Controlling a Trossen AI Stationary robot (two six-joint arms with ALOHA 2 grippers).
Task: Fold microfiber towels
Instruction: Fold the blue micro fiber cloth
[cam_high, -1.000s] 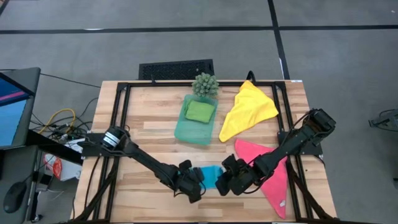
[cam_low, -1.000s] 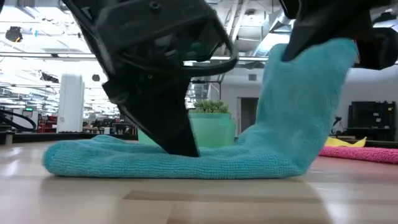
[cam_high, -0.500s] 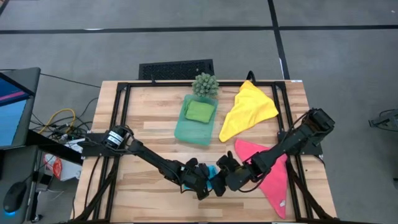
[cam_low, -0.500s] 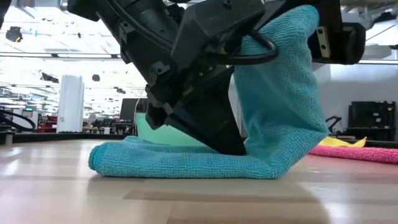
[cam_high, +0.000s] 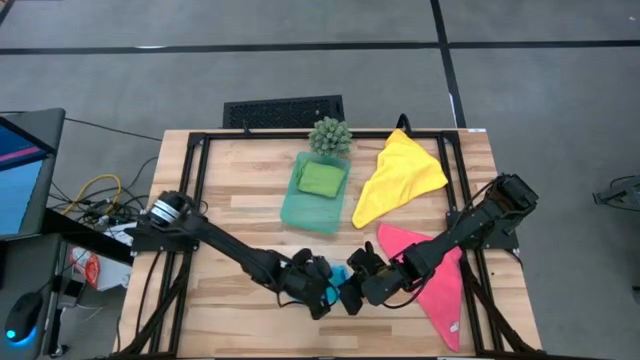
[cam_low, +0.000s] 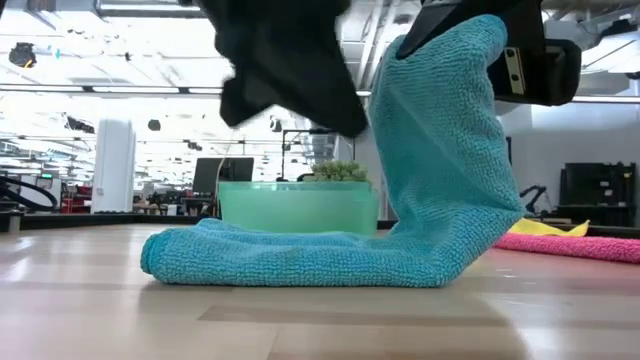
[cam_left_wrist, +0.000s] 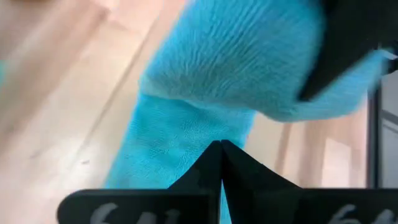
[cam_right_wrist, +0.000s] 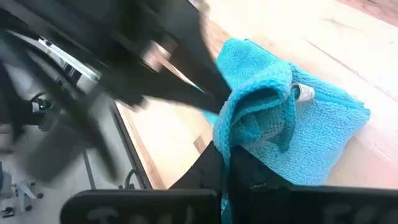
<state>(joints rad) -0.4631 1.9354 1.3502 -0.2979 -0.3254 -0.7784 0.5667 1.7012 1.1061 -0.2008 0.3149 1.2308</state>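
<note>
A bright blue towel lies near the table's front edge, its right end drawn up while the rest rests flat on the wood. My right gripper is shut on that raised end and shows in the high view. My left gripper is shut on nothing and hangs above the flat part, close to the right gripper. The yellow towel and pink towel lie spread at the right. A folded green towel sits in the teal tray. My right gripper pinches the blue towel's raised end between its two fingers, at a bunched, folded-over edge of more than one layer. The fingers come slanting down from the table's right. The cloth hangs from them in a steep slope, and its lower part stays flat on the table.
The teal tray stands behind the blue towel, with a small spiky plant at its far end. The pink towel lies beneath my right arm. Bare wood stretches to the left of the grippers.
My left gripper, shut, was pressing the flat part of the blue towel down, slid a little toward the right, and has now risen clear of it. My right gripper has kept its hold on the raised end. The towel's flat part has shifted slightly toward the right.
</note>
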